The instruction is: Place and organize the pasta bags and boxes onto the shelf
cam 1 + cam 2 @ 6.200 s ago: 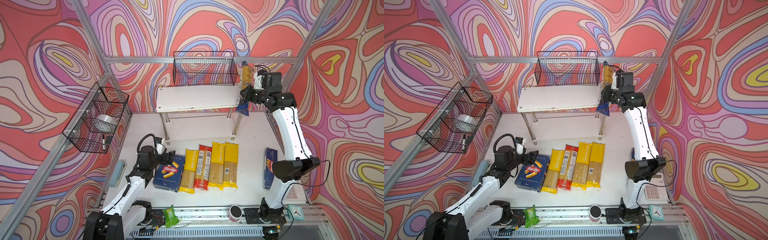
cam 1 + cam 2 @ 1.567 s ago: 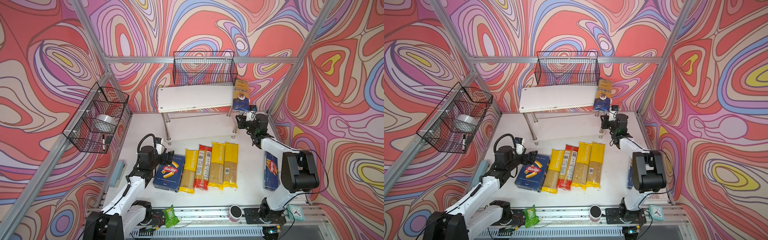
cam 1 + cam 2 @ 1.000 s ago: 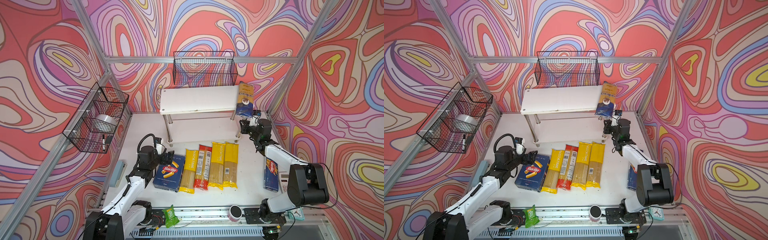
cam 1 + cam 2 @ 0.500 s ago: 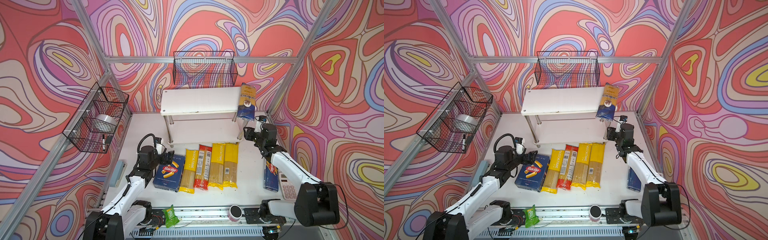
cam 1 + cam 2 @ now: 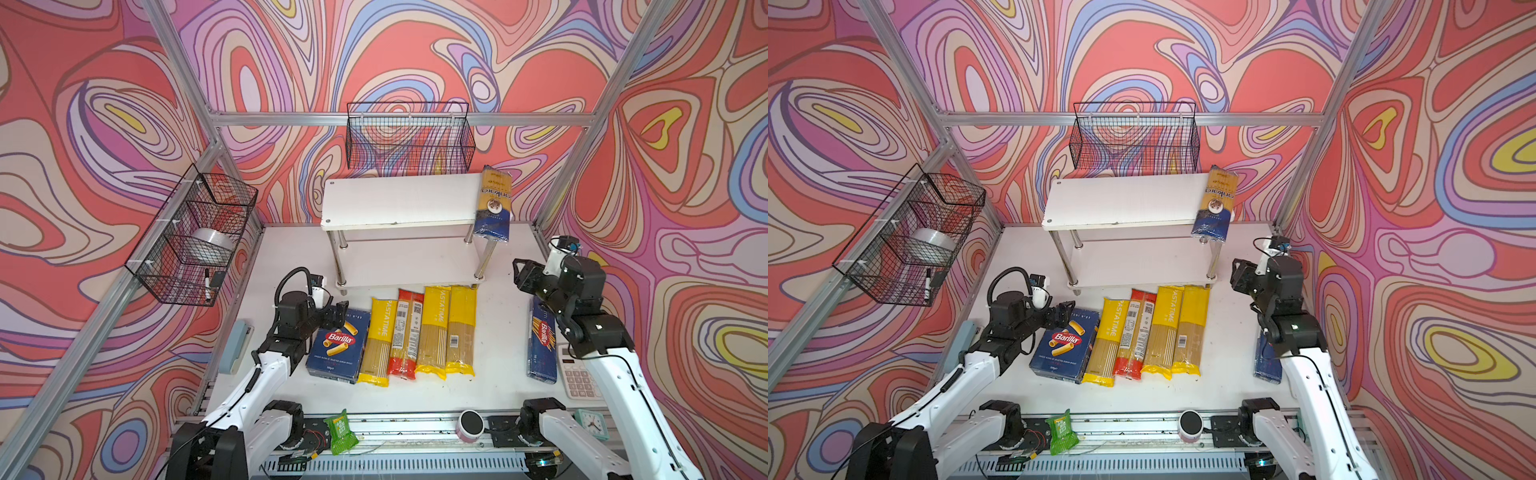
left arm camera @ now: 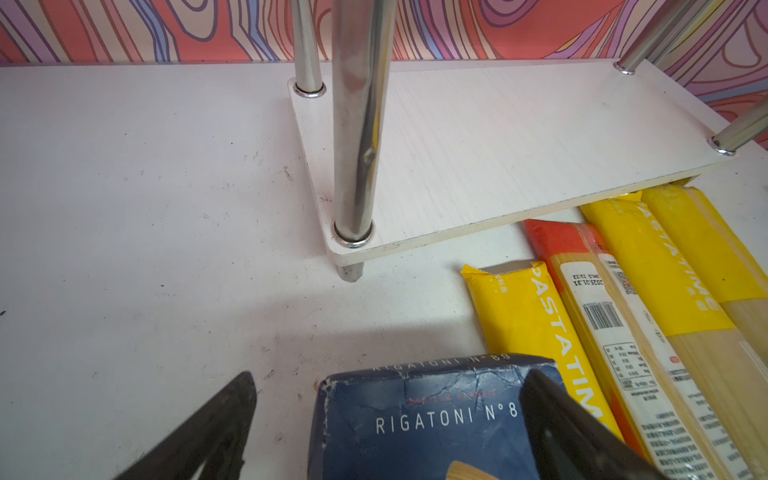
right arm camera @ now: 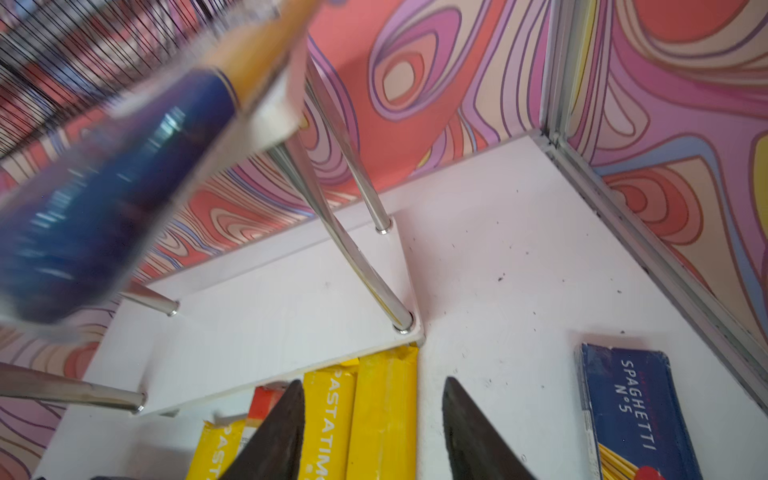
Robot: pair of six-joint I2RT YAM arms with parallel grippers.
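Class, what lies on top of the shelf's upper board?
One dark blue bag with a gold top, at the right end of the shelf, overhanging the front edge. The board beneath it is covered.

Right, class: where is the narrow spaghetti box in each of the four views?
In a top view: spaghetti box lies right of the yellow bags, beside the right arm.
In a top view: same place, partly behind that arm.
Left wrist: absent.
Right wrist: beside the yellow bags.
Shared landmark: shelf's lower board.
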